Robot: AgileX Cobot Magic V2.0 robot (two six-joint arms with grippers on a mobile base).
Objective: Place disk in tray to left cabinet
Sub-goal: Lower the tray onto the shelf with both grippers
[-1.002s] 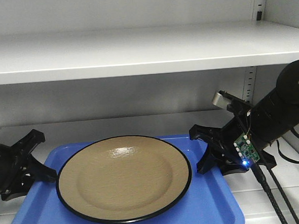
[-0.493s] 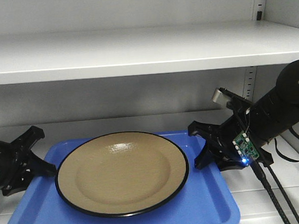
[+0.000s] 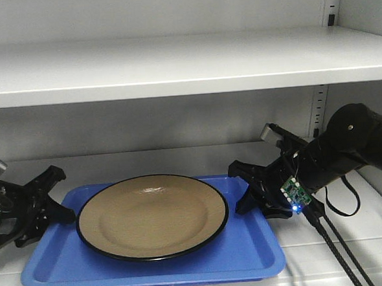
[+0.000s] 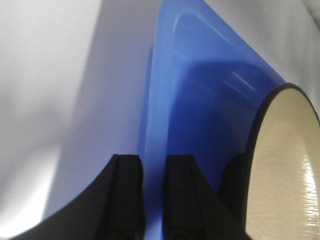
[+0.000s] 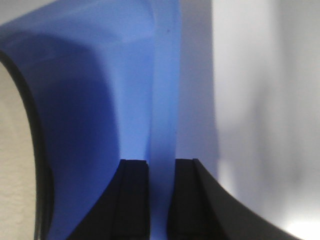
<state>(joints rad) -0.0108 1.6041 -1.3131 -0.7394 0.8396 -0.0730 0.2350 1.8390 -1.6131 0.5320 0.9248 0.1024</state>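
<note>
Disk (image 3: pixel 152 215), tan and shiny with a thin black rim, lies flat in the middle of the blue tray (image 3: pixel 153 268). It covers most of the tray floor. The tray sits inside the left cabinet (image 3: pixel 173 63), on the low white shelf (image 3: pixel 353 243), under another white shelf. A rail with small holes (image 3: pixel 318 109) runs up the back wall, to the right of the tray.

Left end effector (image 3: pixel 60 214) is at the left short edge of the tray. In the left wrist view its two black fingers (image 4: pixel 125 195) stand close together with the blue rim (image 4: pixel 152 150) in the thin gap between them, so it is clamped on the tray. The disk's edge (image 4: pixel 285 165) shows just to the right of that rim.

Right end effector (image 3: pixel 242 192) is at the right short edge of the tray. In the right wrist view its fingers (image 5: pixel 134 200) also pinch the blue rim (image 5: pixel 162 110) between them, clamped on the tray. The disk's black edge (image 5: pixel 27 110) curves past on the left of that rim.

A small green circuit board (image 3: pixel 293 192) with a blue light hangs on the right arm, right of the tray, and black cables (image 3: pixel 340 250) run down from it. I can read no writing anywhere.
</note>
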